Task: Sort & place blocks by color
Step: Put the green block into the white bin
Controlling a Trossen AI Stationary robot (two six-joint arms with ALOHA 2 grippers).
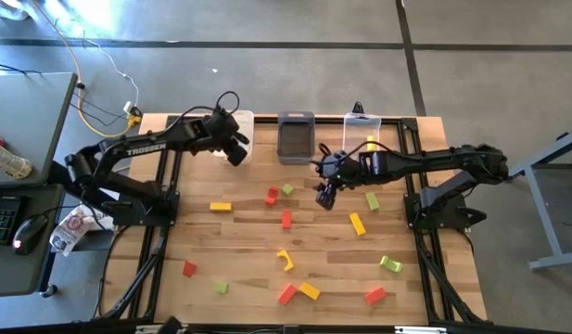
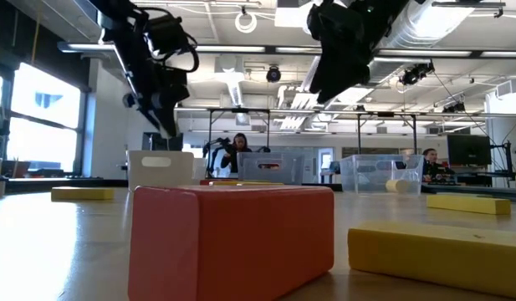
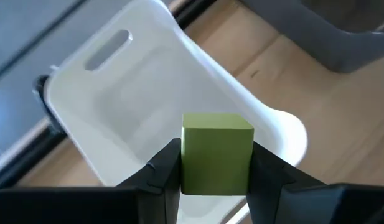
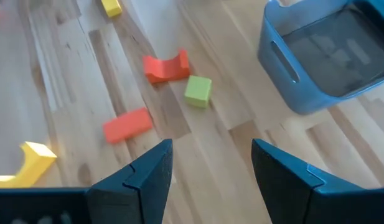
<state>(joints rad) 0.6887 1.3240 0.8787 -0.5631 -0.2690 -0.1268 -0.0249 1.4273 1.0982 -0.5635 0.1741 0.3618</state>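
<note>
My left gripper hangs at the white bin at the table's far edge, shut on a light green cube. In the left wrist view the bin's inside lies below the cube. My right gripper hovers open over the table's middle, in front of the dark grey bin. A red arch block, a green cube and a red bar lie on the wood beyond its fingers. Red, yellow and green blocks lie scattered on the tabletop. My left gripper pinches the green cube by two opposite side faces between its two fingers. The fingers slant downward toward the far edge. The cube is lifted clear, its top level, above the white bin's near rim.
A clear bin with a yellow block stands at the back right. A yellow angled piece and several blocks lie near the front edge. People show in the room beyond the table in the low view.
</note>
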